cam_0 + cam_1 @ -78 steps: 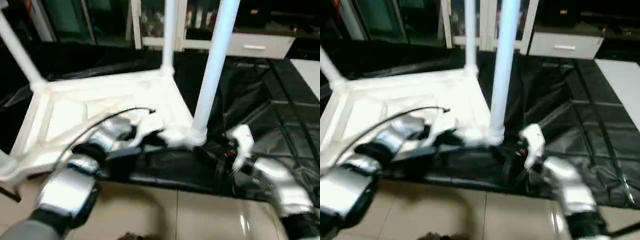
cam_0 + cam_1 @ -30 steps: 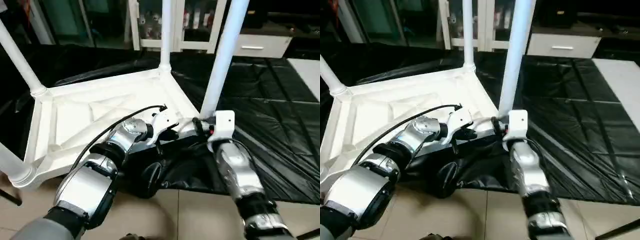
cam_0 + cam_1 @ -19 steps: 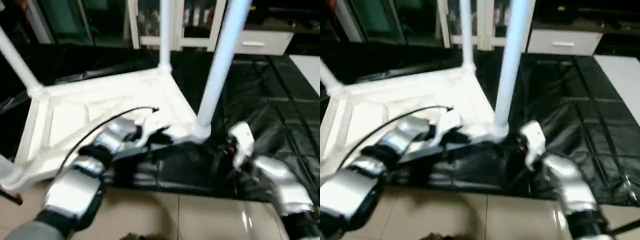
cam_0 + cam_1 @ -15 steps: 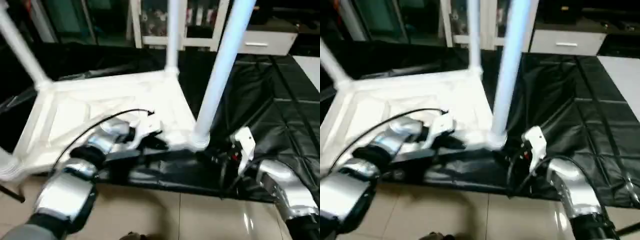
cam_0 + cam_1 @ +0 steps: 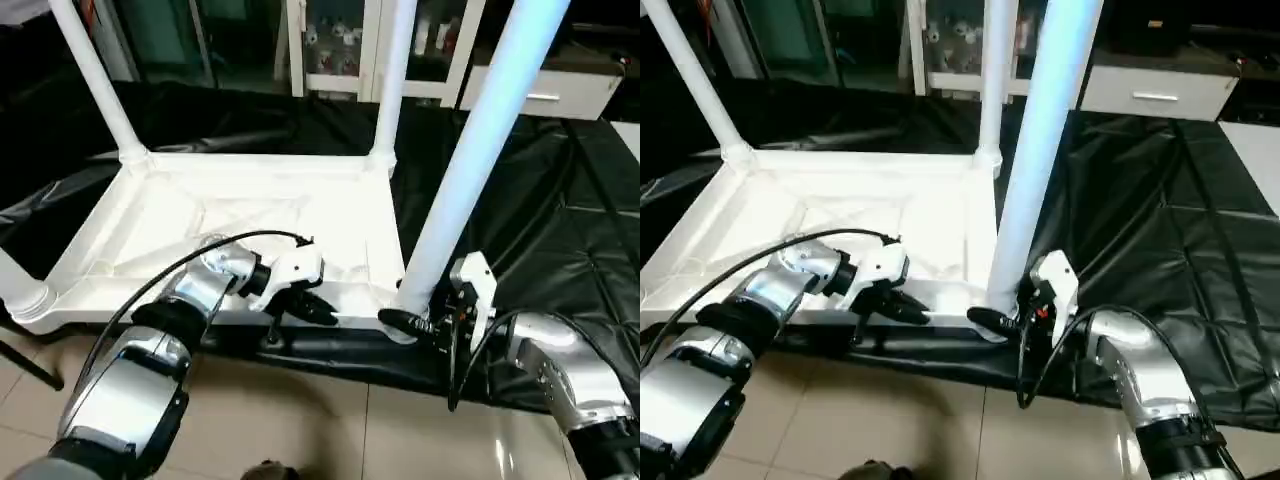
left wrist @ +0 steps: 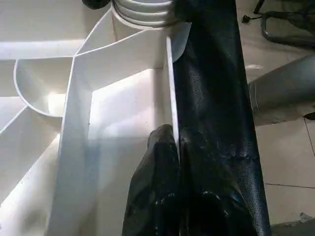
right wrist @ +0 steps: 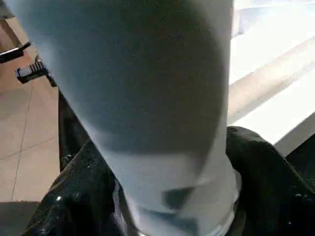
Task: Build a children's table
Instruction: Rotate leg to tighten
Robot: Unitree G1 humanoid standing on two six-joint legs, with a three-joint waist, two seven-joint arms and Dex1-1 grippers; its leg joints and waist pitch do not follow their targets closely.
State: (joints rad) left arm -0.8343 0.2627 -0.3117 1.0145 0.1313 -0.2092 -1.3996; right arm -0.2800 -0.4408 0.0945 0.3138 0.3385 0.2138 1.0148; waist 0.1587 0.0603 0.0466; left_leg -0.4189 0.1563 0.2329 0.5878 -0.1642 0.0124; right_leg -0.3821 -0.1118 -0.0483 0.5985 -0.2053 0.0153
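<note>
Left hand (image 6: 170, 147) pinching tabletop (image 6: 123, 98) rim

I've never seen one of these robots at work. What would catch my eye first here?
An upside-down white tabletop lies on a black sheet, with white legs rising from its corners; the near leg is the tallest thing in view. The right hand sits around that leg's base, while the left hand is pinched shut on the tabletop's near rim.

Your head pair looks down, twelve o'clock, sharing the tabletop (image 5: 250, 215). Wrist cameras sit close: rim, near leg (image 7: 162, 98).
</note>
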